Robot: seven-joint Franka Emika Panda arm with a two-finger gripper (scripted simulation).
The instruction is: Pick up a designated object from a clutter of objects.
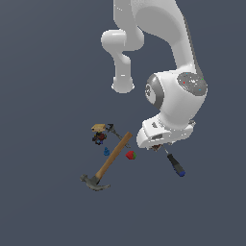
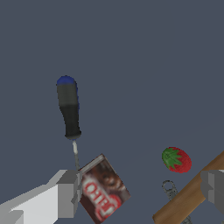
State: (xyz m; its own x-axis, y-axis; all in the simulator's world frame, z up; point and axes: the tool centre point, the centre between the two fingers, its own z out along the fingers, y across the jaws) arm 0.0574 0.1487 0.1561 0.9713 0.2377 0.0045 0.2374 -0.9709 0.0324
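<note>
The screwdriver [image 1: 175, 165] lies on the floor at the exterior view's right, black handle with a blue end cap, apart from the other clutter. In the wrist view its handle [image 2: 69, 109] points away and its thin grey shaft [image 2: 75, 151] runs toward one finger [image 2: 65, 192]. My gripper [image 2: 140, 188] is open, jaws wide apart, with nothing held between them. It hangs beside the shaft's tip, over a red-brown flat box [image 2: 103, 190]. In the exterior view the gripper [image 1: 156, 144] sits under the white hand, just beside the screwdriver's tip.
A wooden-handled hammer [image 1: 108, 163] lies diagonally, its handle [image 2: 192, 194] near my other finger [image 2: 214, 186]. A red strawberry [image 1: 130, 155] [image 2: 176, 159] sits beside it. A small blue piece [image 1: 106, 151] and tan and dark items [image 1: 99, 132] lie further off. A small grey metal item [image 2: 169, 189] lies by the handle.
</note>
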